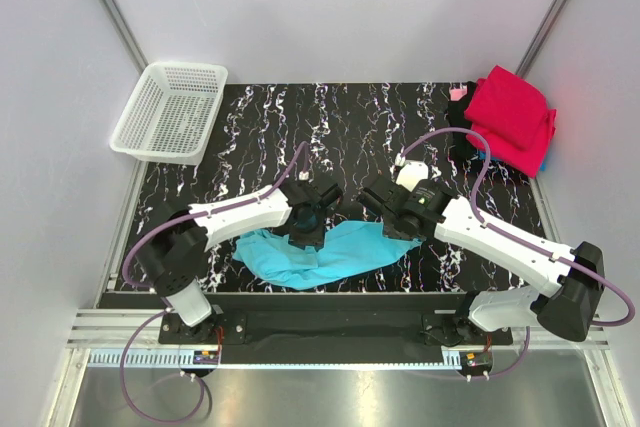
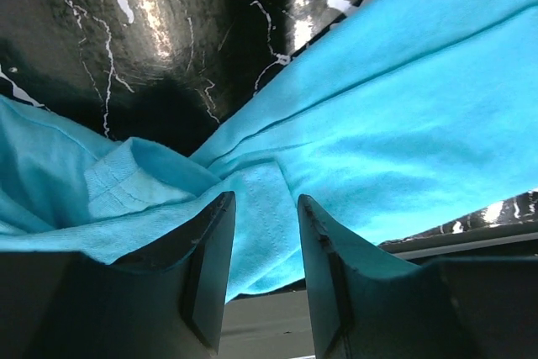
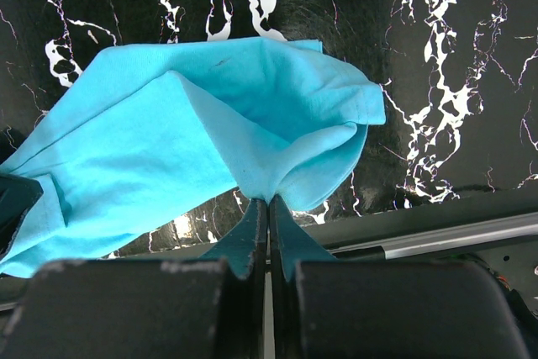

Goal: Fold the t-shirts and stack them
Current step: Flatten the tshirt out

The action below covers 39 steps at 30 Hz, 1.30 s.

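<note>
Right fingers (image 3: 269, 201): pinched shut on edge of plain turquoise-blue cloth t-shirt (image 3: 168, 124), crumpled on black marbled tabletop (image 1: 300, 127) near front edge. Left fingers (image 2: 265, 201): part open over hem, holding nothing evident. Light, soft; best gripped at corners.

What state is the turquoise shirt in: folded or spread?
Not folded: the turquoise shirt lies bunched in loose creases; the right hand pinches one edge.

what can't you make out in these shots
1. Top view: left hand and right hand hide the far edge of the turquoise t-shirt.
2. Left wrist view: whether the left hand pinches cloth is unclear.
3. Top view: red t-shirt covers the pile beneath; count unknowable.
</note>
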Available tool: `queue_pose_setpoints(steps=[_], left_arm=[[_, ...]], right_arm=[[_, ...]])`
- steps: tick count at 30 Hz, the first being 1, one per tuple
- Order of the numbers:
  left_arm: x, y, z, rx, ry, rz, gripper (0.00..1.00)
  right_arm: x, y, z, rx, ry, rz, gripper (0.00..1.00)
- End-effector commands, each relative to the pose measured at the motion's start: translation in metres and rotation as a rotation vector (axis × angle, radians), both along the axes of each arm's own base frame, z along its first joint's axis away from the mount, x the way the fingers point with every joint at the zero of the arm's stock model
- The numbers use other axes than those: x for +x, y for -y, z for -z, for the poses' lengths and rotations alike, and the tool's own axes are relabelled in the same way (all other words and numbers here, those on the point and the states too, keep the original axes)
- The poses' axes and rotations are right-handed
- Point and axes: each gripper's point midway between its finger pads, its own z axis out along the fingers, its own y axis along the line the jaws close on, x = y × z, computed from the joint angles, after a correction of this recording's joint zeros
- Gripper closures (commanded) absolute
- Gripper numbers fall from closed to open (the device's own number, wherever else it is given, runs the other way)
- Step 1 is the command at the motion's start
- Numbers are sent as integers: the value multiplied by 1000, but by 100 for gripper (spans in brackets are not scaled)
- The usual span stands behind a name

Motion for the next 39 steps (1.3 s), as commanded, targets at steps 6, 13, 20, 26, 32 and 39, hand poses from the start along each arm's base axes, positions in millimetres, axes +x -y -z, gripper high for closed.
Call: queue_pose_setpoints(steps=[6,13,20,26,32,39], left_arm=[[-6,-14,24,88,-37,-17,59],[-13,-16,30,96,-70,-7,65],[-9,-18,13,78,-26,-18,100],[0,-30,-38,55,90,-54,100],[2,-41,-85,9,188,-80,100],[-3,-45,-71,37,155,-65,40]], right_arm=[[3,-1,-7,19,29,15,100],[4,-3,-9,21,32,8,100],[3,-3,-6,14,24,7,100],[3,-2,-4,5,19,7,100],[5,-4,-4,6,20,5,100],[4,-6,-4,9,15,1,100]])
